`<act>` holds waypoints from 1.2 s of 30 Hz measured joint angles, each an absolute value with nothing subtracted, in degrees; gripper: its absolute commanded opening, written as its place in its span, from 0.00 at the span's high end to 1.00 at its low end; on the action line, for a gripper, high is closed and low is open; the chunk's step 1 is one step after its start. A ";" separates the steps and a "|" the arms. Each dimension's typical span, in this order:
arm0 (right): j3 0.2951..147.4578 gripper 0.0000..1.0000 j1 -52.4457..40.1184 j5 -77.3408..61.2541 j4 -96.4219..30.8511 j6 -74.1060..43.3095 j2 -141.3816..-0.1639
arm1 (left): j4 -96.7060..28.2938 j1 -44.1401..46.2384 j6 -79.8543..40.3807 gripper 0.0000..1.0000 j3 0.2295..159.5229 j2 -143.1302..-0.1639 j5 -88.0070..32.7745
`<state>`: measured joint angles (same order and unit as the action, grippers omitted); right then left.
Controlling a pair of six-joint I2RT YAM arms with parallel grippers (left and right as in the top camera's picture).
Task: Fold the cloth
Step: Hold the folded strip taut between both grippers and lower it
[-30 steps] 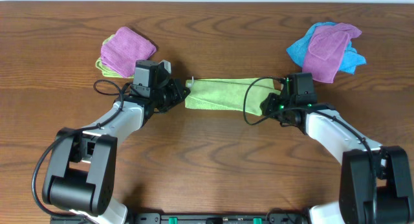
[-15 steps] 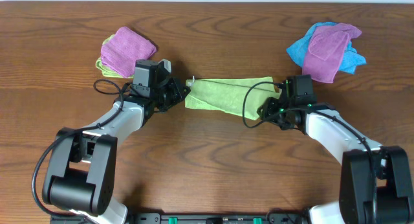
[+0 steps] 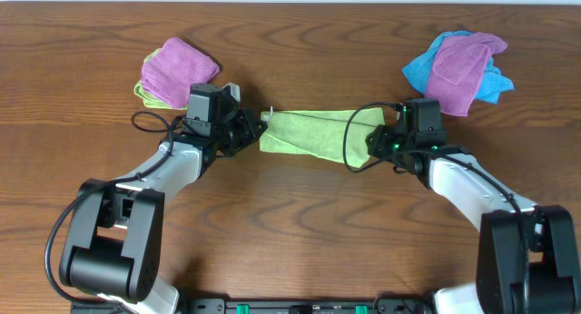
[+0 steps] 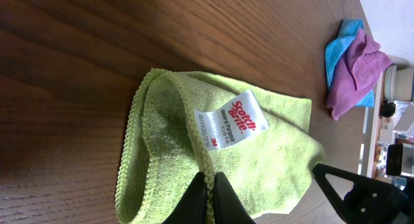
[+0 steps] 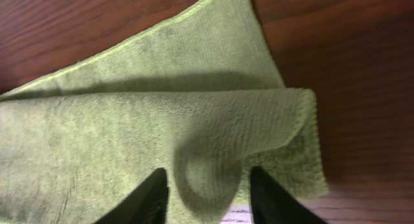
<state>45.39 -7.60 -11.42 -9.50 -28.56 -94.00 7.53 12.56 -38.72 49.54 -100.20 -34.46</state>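
The lime-green cloth (image 3: 309, 132) lies as a folded strip at the table's middle between my two grippers. Its white tag (image 4: 229, 120) is at the left end. My left gripper (image 3: 259, 128) is shut on the hem of that end (image 4: 210, 185); the cloth (image 4: 259, 159) spreads away from the fingers. My right gripper (image 3: 377, 143) is at the right end. In the right wrist view its open fingers (image 5: 207, 185) straddle a raised, bunched fold of the cloth (image 5: 162, 120), and the top layer curls over and casts a shadow on the layer beneath.
A purple cloth (image 3: 177, 69) lies on another lime cloth (image 3: 145, 92) at the back left. A purple cloth (image 3: 463, 69) lies on a bright blue cloth (image 3: 418, 69) at the back right, and both show in the left wrist view (image 4: 356, 75). The table is dark wood.
My right gripper dipped toward the front and left half a second ago, then came back up to the cloth's right end. The left gripper has not moved.
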 measured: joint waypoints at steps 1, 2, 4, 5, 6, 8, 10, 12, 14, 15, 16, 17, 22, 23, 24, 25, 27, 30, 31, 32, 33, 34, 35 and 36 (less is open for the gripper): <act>45.39 0.65 -7.60 -10.81 -9.37 -28.45 -94.02 | 7.53 12.56 -38.72 0.94 49.54 -100.20 -34.48; 45.39 0.67 -7.60 -10.33 -8.99 -28.25 -94.00 | 7.53 12.56 -38.72 0.94 49.54 -100.20 -34.48; 45.39 0.69 -7.60 -9.67 -7.84 -27.88 -94.02 | 7.53 12.56 -38.72 0.94 49.54 -100.20 -34.48; 45.39 0.70 -7.62 -9.28 -7.07 -27.77 -94.02 | 7.53 12.56 -38.74 0.94 49.54 -100.20 -34.48; 45.39 0.70 -7.60 -9.06 -6.33 -27.70 -94.00 | 7.53 12.56 -38.72 0.94 49.54 -100.20 -34.48; 45.39 0.71 -7.60 -8.69 -5.26 -27.57 -94.02 | 7.53 12.56 -38.72 0.94 49.54 -100.20 -34.48; 45.39 0.72 -7.60 -8.38 -4.82 -27.53 -94.04 | 7.53 12.56 -38.74 0.94 49.54 -100.20 -34.46; 45.39 0.73 -7.60 -8.21 -4.80 -27.44 -94.24 | 7.53 12.56 -38.72 0.94 49.54 -100.20 -34.48; 45.39 0.74 -7.60 -8.08 -4.51 -27.38 -94.80 | 7.53 12.56 -38.72 0.94 49.54 -100.20 -34.46; 45.39 0.75 -7.60 -8.05 -4.25 -27.38 -95.11 | 7.53 12.56 -38.72 0.94 49.54 -100.20 -34.46; 45.39 0.75 -7.60 -8.03 -4.08 -27.38 -95.29 | 7.53 12.56 -38.72 0.94 49.54 -100.20 -34.48; 45.39 0.78 -7.60 -8.03 -3.90 -27.35 -95.53 | 7.53 12.56 -38.72 0.94 49.54 -100.20 -34.48; 45.39 0.89 -7.60 -8.03 -3.62 -26.89 -95.64 | 7.53 12.56 -38.72 0.94 49.54 -100.20 -34.48; 45.39 0.93 -7.60 -8.01 -3.57 -26.70 -95.64 | 7.53 12.56 -38.72 0.94 49.54 -100.20 -34.46; 45.39 0.96 -7.60 -8.01 -3.55 -26.59 -95.64 | 7.53 12.56 -38.72 0.94 49.54 -100.20 -34.48; 45.39 0.99 -7.62 -8.01 -3.49 -26.59 -95.64 | 7.53 12.56 -38.72 0.94 49.54 -100.20 -34.48; 45.39 0.99 -7.60 -7.99 -2.92 -26.61 -95.64 | 7.53 12.56 -38.72 0.94 49.54 -100.20 -34.48; 45.39 0.99 -7.60 -7.92 -0.82 -26.59 -95.64 | 7.53 12.56 -38.72 0.94 49.54 -100.20 -34.48; 45.39 0.99 -7.62 -7.94 0.47 -26.52 -95.64 | 7.53 12.56 -38.72 0.94 49.54 -100.20 -34.46; 45.39 0.99 -7.60 -7.94 2.28 -26.48 -95.64 | 7.53 12.56 -38.72 0.94 49.54 -100.20 -34.48; 45.43 0.99 -7.60 -7.94 2.96 -26.48 -95.64 | 7.53 12.56 -38.74 0.94 49.54 -100.20 -34.46; 45.50 0.99 -7.60 -7.94 3.38 -26.44 -95.64 | 7.53 12.56 -38.74 0.94 49.54 -100.20 -34.48; 45.74 0.99 -7.60 -7.94 3.62 -26.26 -95.66 | 7.53 12.56 -38.74 0.94 49.54 -100.20 -34.48; 46.17 0.99 -7.60 -7.94 3.77 -25.93 -95.66 | 7.53 12.56 -38.74 0.94 49.54 -100.20 -34.48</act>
